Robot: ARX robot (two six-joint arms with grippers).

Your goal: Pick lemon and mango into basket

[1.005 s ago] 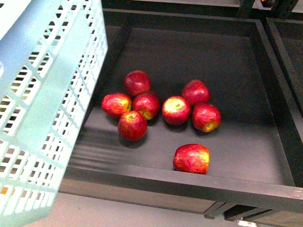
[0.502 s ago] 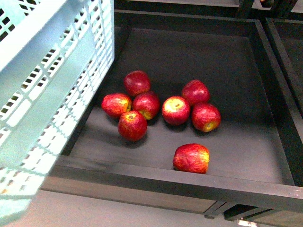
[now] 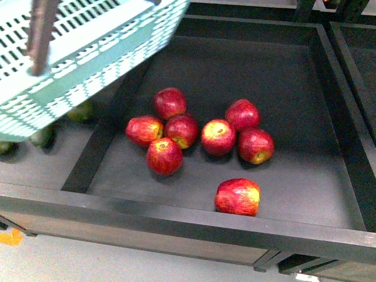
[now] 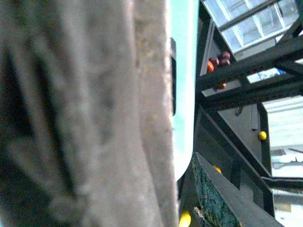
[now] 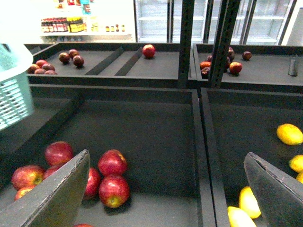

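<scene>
Jaws of right gripper [image 5: 165,158] spread wide: red apples [image 5: 112,177] by one finger [image 5: 57,194], yellow fruits [image 5: 289,134] by the other, lemon not distinguishable among them. Basket [image 5: 13,94] beyond apple-side finger, tilted. Left gripper [image 4: 203,189] jaws: cannot tell, view blurred.

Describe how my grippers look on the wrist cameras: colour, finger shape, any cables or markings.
The right gripper has two flat, wedge-shaped fingers, dark grey with a finely speckled face. Of the left gripper only one dark finger shows, its face mottled green-grey; beside it is a blurred grey-brown mass. No cables or markings show, and the front view catches neither arm.
</scene>
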